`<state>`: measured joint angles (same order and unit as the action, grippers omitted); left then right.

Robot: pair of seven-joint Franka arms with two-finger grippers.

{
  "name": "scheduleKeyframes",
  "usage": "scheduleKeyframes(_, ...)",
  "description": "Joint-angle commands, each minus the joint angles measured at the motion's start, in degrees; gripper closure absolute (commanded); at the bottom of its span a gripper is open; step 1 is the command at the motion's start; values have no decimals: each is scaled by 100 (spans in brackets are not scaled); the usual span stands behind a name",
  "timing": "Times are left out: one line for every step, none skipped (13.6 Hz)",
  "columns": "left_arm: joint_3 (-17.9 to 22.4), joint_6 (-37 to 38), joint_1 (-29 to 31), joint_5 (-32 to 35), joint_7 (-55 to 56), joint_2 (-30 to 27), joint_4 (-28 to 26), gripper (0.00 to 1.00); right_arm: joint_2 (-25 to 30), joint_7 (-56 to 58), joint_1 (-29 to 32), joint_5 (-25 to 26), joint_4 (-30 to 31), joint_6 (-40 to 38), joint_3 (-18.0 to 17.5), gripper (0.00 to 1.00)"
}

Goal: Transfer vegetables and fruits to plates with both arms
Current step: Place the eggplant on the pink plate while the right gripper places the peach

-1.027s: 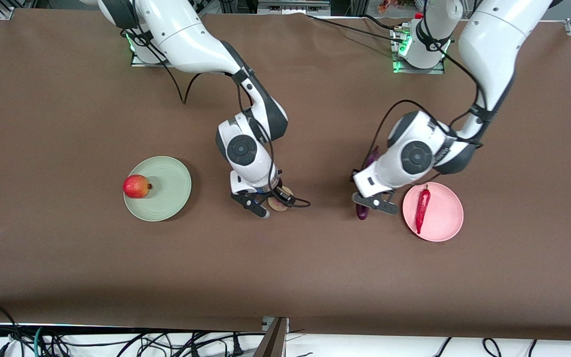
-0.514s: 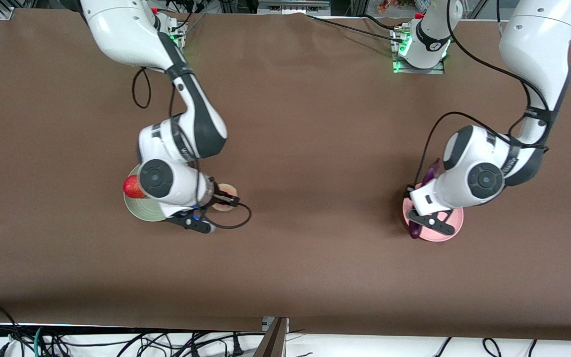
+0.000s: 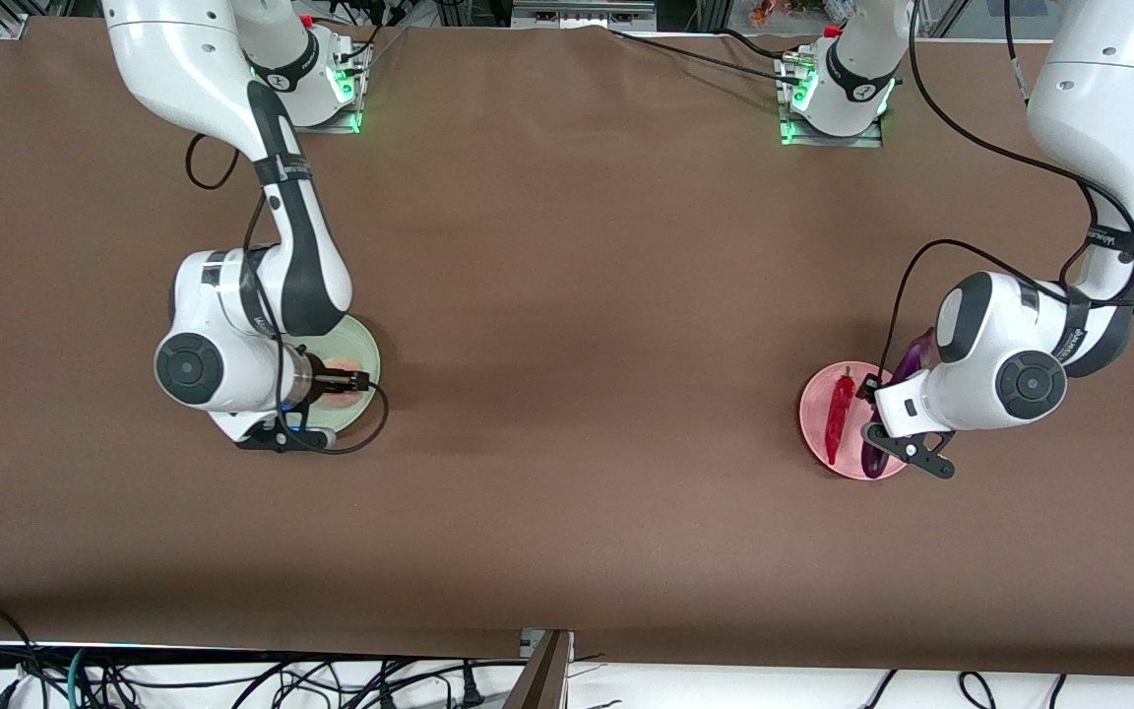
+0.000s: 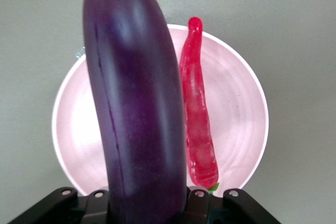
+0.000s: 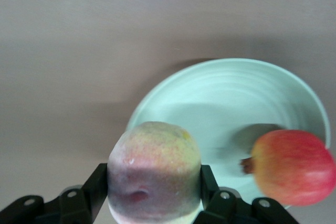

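The eggplant (image 4: 136, 103) is held in the air by the left gripper (image 3: 907, 448), whose fingers are closed on it, and it hangs over the pink plate (image 3: 816, 409). In the left wrist view the eggplant covers a large part of that plate (image 4: 241, 103). The red chili pepper (image 3: 838, 414) lies on the pink plate, and the wrist view shows it (image 4: 198, 114) just beside the eggplant. The pink plate stands toward the left arm's end of the table (image 3: 577, 325).

The tan-yellow fruit (image 5: 155, 171) with a pink blush is clamped between the fingers of the right gripper (image 5: 152, 192). In the front view this gripper (image 3: 316, 389) is over the green plate (image 3: 365, 354), and the fruit (image 3: 341, 382) shows only partly under the arm. In the right wrist view the held fruit is over the rim of the green plate (image 5: 220, 93). The red fruit (image 5: 293, 167) rests on this plate. The green plate stands toward the right arm's end of the table.
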<state>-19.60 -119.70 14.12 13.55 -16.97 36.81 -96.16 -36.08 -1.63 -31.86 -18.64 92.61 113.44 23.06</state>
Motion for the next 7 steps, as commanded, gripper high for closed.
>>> scheduleKeyframes(-44, 139, 21, -99, -166, 107, 159, 0, 470, 496, -22, -166, 1064, 844, 31, 49)
scheduleKeyframes(-44, 140, 47, -99, -166, 89, 177, 0, 453, 497, -4, -306, 1093, 899, 31, 24)
scheduleKeyframes(-44, 140, 47, -99, -157, 89, 186, 0, 435, 436, -4, -420, 1058, 900, 31, 0)
scheduleKeyframes(-44, 140, 56, -99, -157, 80, 203, 0, 426, 410, 5, -448, 1014, 900, 40, 0)
scheduleKeyframes(-44, 140, 56, -99, -166, 72, 203, 0, 435, 401, 66, -448, 962, 891, 40, 0)
scheduleKeyframes(-44, 140, 56, -99, -166, 72, 203, 0, 435, 488, 206, -448, 857, 839, 40, 0)
scheduleKeyframes(-44, 140, 56, -107, -166, 72, 212, 0, 418, 514, 433, -448, 742, 760, 5, 0)
